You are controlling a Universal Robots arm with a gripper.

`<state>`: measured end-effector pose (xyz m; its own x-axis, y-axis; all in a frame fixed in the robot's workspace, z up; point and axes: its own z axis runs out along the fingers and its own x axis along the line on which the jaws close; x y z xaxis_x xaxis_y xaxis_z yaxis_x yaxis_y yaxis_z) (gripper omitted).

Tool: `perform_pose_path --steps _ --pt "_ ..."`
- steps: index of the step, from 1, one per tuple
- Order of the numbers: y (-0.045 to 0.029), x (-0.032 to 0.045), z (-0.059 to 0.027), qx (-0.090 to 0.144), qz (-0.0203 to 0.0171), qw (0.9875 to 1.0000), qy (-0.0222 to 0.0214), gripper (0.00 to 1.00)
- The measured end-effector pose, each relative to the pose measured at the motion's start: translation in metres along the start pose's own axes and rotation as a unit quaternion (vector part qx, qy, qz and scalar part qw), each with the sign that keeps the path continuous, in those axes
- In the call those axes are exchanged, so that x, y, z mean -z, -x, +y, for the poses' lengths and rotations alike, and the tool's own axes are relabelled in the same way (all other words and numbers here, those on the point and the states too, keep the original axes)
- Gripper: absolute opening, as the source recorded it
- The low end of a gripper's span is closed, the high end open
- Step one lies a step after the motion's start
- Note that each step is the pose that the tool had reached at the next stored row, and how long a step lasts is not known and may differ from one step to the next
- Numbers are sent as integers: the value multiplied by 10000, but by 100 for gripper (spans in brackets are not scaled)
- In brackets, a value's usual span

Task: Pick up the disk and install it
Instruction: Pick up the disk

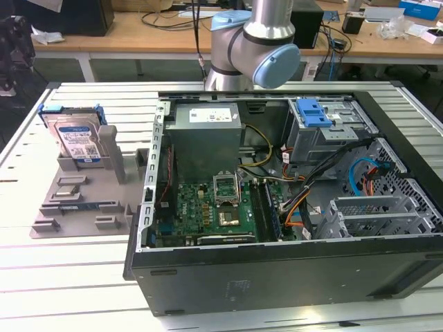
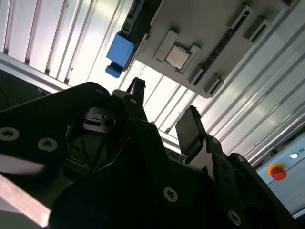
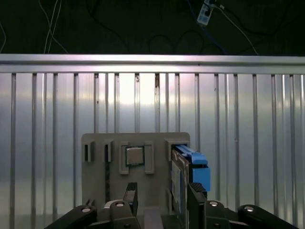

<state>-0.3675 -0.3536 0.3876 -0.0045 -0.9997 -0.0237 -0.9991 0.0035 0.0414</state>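
The slatted metal table is offering bare surface around the grey fixture. In the exterior view the fixture is sitting at nine o'clock of the open computer case, just beside the case wall and near the table's edge.

The disk is standing upright in a slot at the fixture's eleven-o'clock corner, apart from the case. It is presenting a silver metal face framed by a bright blue carrier, with blue tabs projecting at both upper corners.

Its white-and-blue label is carrying barcodes, and the print cannot be made out. Inside the case, the grey power-supply box is bearing a white sticker, likewise unreadable. A blue clip is lying on the drive cage at one o'clock.

In the first wrist view the gripper is facing the fixture, clear of it, with jaws spread wide and nothing between them. The disk is showing edge-on beyond one finger.
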Motion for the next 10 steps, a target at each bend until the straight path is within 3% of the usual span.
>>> perform_pose_path --steps 4,10 --pt "70 -14 0 -1 0 10000 0 54" --pt "118 -47 -1 -1 0 10000 0 54"
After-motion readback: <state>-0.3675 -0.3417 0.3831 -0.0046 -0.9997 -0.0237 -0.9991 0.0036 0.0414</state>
